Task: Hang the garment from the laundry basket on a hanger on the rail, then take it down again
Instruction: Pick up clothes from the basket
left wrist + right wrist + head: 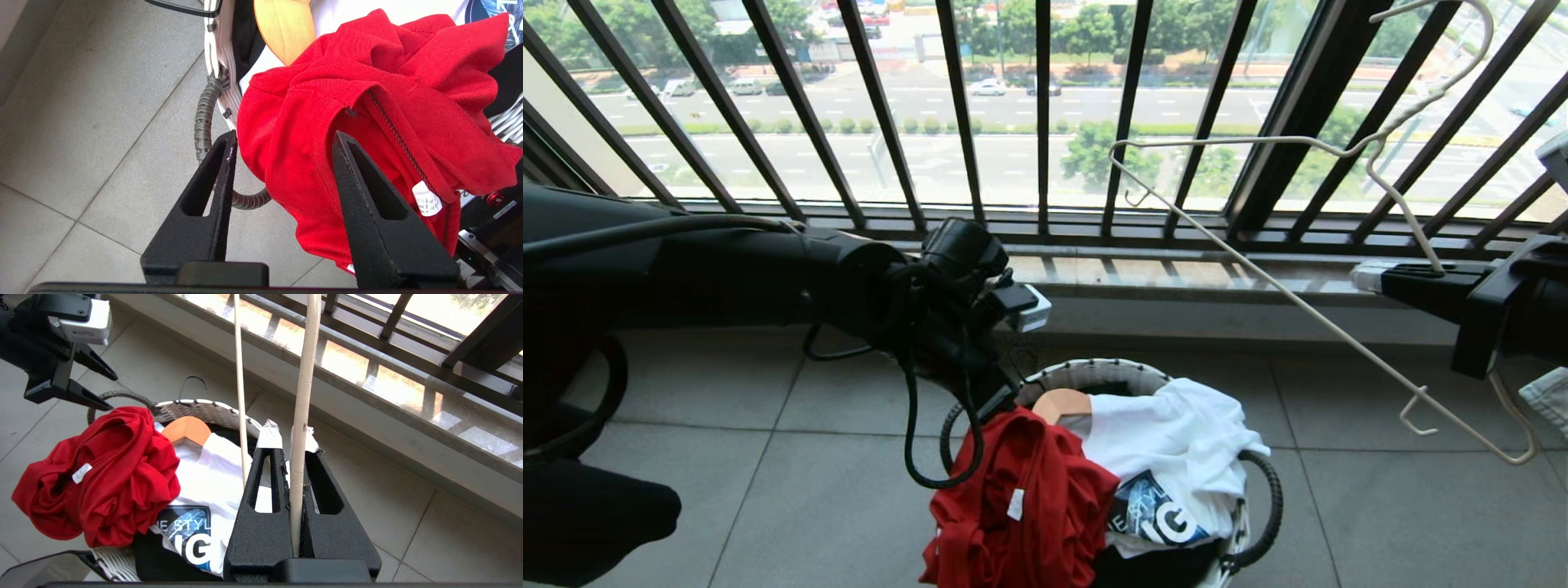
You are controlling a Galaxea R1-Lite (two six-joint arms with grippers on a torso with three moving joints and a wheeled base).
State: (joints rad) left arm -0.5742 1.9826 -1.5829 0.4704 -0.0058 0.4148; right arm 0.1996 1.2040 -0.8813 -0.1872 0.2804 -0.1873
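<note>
Fingers (212, 192) of the left gripper (284, 141) stand released, spread on either side of a fold of the red garment (327, 122) without pinching it; the right gripper (295, 451) has its two fingers clenched on one wire of the hanger (1339, 331). Two grippers, one hanger held, one basket (1258, 506), three pieces of clothing in it.

Nearest, the garment lies bunched over the basket's near-left rim, spilling down outside the mesh toward the floor (768, 490). It is plain red here, inside out by the look of the exposed seam, with a small white label (1015, 504) showing; no lettering can be seen. Beside it sits a white printed T-shirt (1176, 441), a black cloth (163, 559) under that, and one wooden hanger's shoulder (1062, 402) pokes up at the far side.

Bare tiled floor spreads left and right of the basket. Farther off, the white hanger hangs tilted in the air at right, above the floor, its hook uppermost. Beyond runs the stone sill (1176, 278) and dark window bars (1045, 114).
</note>
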